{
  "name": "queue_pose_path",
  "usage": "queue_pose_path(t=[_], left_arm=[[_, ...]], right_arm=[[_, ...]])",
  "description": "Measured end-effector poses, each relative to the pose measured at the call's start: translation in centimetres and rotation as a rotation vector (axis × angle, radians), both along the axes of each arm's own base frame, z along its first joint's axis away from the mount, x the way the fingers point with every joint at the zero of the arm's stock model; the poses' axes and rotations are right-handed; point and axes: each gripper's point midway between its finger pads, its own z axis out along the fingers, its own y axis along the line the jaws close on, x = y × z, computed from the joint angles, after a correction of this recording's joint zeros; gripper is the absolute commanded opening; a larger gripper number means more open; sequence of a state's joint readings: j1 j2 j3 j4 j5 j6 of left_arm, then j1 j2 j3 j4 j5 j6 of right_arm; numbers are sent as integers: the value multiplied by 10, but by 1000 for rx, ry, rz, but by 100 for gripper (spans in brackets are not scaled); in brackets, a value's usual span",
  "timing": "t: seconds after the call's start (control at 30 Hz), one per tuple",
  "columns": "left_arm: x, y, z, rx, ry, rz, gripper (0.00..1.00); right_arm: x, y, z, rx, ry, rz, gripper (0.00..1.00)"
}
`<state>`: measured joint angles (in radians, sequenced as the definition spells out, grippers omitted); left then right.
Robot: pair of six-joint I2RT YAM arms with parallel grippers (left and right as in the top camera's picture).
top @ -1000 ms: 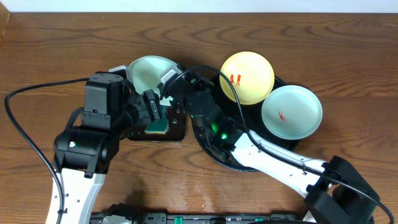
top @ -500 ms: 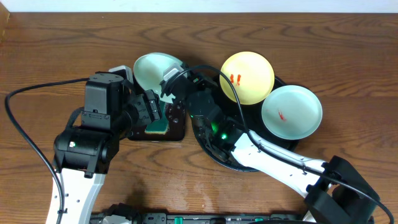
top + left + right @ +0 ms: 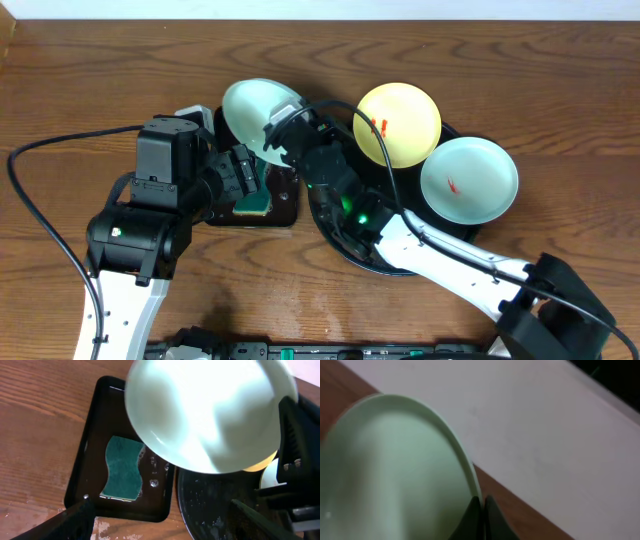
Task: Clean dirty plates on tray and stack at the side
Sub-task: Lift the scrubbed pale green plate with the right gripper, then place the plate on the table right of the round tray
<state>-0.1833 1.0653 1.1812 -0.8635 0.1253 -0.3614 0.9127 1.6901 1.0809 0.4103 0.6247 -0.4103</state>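
The right gripper [image 3: 279, 136] clamps the green plate [image 3: 248, 106] by its rim, tilted at eleven o'clock near the sponge [image 3: 255, 203], and it is moving to the right while the left gripper [image 3: 247, 172], jaws wide and empty, stays still.

Right hand [image 3: 277, 132] grips a mint plate [image 3: 250, 106] by its rim.
Yellow plate [image 3: 398, 125] and second mint plate [image 3: 468, 180], both red-smeared, lie on the round black tray [image 3: 328, 235].

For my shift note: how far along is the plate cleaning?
Done: nothing stacked aside. In hand: right hand holds a pale mint-green plate by its rim; left hand open over the green sponge. Left: red-smeared pale yellow plate and second mint-green plate on the round black tray.
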Motion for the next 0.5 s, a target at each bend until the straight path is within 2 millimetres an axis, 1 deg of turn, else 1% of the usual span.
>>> queue_pose_path(t=[0.03,0.1,0.2,0.27,0.33,0.4,0.43,0.47,0.5], left_arm=[[0,0,0,0,0,0,85],[0,0,0,0,0,0,85],[0,0,0,0,0,0,85],[0,0,0,0,0,0,85],[0,0,0,0,0,0,85],[0,0,0,0,0,0,85],[0,0,0,0,0,0,85],[0,0,0,0,0,0,85],[0,0,0,0,0,0,85]], right_arm=[[0,-2,-5,3,19,-14,1],[-2,-16,-21,33,98,-91,1],[-9,-53,-58,101,293,-229,1],[-12,-73,-68,194,401,-274,1],[-13,-88,-63,326,501,-280,1],[-14,-110,-50,436,570,-287,1],[-15,-123,-42,485,596,-298,1],[-17,-142,-34,532,618,-320,1],[-21,-160,-30,561,643,-349,1]])
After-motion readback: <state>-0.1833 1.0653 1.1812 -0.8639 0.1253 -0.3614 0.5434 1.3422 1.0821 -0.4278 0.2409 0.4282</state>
